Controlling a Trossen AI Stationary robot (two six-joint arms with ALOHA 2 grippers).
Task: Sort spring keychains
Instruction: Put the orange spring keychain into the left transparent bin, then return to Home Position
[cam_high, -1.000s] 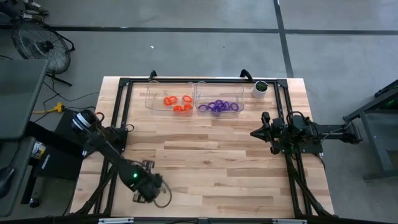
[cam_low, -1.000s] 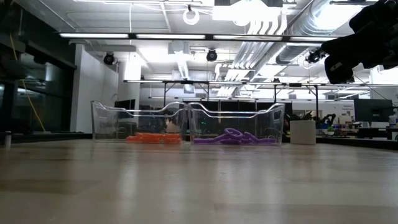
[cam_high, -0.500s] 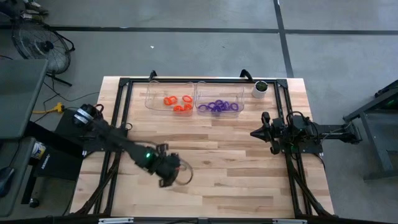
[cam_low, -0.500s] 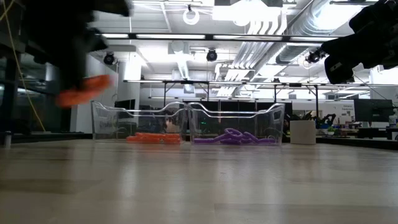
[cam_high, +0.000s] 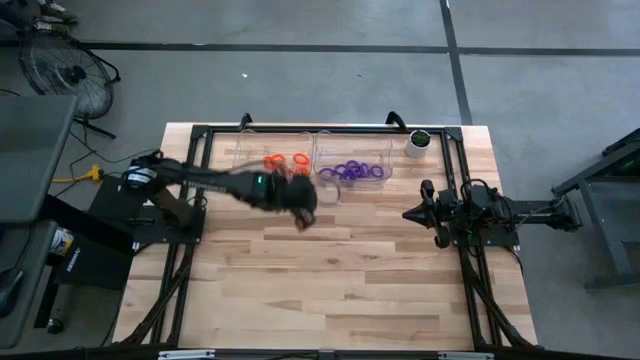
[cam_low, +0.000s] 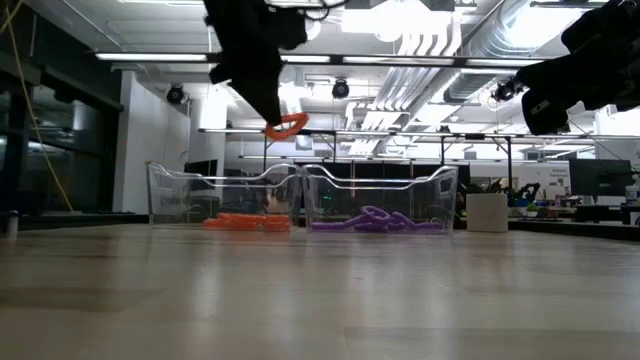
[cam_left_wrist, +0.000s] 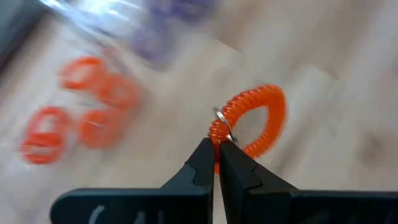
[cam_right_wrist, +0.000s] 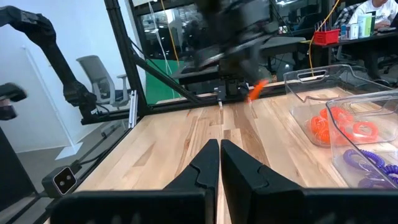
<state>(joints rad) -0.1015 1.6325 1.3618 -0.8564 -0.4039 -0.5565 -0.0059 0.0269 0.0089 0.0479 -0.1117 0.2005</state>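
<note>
High view: left gripper over open wood just near of the two clear bins, bare table all around.

Low view: orange spring keychain clamped, raised above the bin rims, loop lying nearly flat.

Left wrist view: pinched at its metal ring.

Right wrist view: right gripper clenched, empty, parked at the right edge.

The left gripper hung near centre, fingers pinched together; the right gripper waited at three o'clock, fingers closed.
</note>
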